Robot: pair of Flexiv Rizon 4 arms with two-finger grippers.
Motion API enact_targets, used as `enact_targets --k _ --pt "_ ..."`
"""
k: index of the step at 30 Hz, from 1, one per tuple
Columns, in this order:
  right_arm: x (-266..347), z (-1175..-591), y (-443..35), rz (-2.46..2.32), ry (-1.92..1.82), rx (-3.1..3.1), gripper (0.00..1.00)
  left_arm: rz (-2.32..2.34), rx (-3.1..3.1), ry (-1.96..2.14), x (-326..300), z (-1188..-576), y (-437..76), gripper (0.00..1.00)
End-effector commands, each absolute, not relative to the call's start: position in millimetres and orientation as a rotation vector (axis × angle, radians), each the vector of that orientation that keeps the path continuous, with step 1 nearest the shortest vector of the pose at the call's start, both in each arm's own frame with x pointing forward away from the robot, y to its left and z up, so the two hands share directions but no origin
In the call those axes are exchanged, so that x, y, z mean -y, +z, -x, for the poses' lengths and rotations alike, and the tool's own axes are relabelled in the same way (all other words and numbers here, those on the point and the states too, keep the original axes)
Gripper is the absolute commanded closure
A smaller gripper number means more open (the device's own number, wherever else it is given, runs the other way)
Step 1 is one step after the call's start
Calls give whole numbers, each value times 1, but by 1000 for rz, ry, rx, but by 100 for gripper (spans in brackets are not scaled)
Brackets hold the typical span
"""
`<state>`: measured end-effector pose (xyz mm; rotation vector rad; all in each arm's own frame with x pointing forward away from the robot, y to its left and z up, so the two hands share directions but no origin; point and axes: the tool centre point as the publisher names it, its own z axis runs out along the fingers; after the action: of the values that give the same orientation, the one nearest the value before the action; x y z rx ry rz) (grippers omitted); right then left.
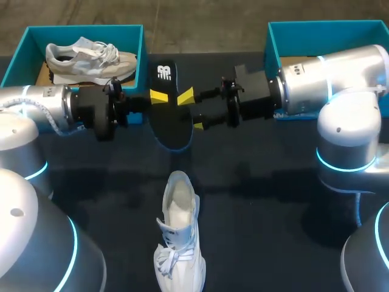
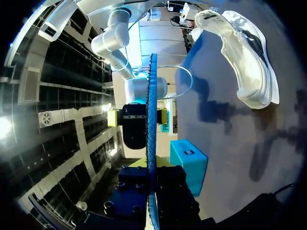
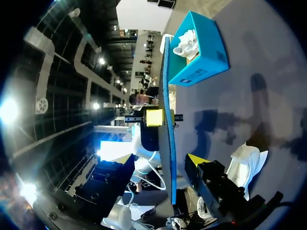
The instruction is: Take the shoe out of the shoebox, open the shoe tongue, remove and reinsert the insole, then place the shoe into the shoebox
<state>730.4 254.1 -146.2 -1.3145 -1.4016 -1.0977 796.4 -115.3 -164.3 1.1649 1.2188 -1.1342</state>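
A black insole (image 1: 172, 115) with a blue edge hangs in the air over the table's far middle. My left gripper (image 1: 157, 97) is shut on its left side; in the left wrist view the insole (image 2: 151, 120) runs edge-on out from between the fingers. My right gripper (image 1: 192, 111) stands open around the insole's right side, one yellow tip above and one below. The right wrist view shows the insole (image 3: 167, 105) between its fingers with a gap to the yellow fingertip (image 3: 197, 161). A white shoe (image 1: 179, 243) lies on the table near the front, its opening toward the grippers.
A teal shoebox (image 1: 85, 29) at the back left holds a second white and grey shoe (image 1: 91, 58). Another teal box (image 1: 328, 27) stands at the back right, behind my right arm. The dark table surface (image 1: 273, 201) lies between the shoe and the boxes.
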Motion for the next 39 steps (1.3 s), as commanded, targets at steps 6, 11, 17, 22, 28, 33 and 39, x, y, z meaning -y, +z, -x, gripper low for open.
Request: enact_targets --k 6,11,17,22,28,33,39 --pt "-267 -729 -151 1313 -1106 1400 51 -1164 -1218 -1133 116 -796 -165 100" --pt "-269 -728 -152 1313 -1103 1404 53 -1164 -1218 -1133 116 -796 -165 100" --pt "-269 -728 -152 1313 -1103 1404 53 -1164 -1218 -1133 116 -796 -165 100" --pt "-282 -730 -157 1321 -1061 1401 60 -1164 -1218 -1133 116 -796 -165 100" --pt "-288 -729 -160 1323 -1040 1406 62 -1164 -1218 -1133 116 -796 -165 100" --pt "-290 -729 -161 1315 -1040 1409 66 -1164 -1218 -1133 116 -796 -165 100" --pt "-289 -728 -160 1314 -1045 1412 75 -1164 -1218 -1133 116 -796 -165 100"
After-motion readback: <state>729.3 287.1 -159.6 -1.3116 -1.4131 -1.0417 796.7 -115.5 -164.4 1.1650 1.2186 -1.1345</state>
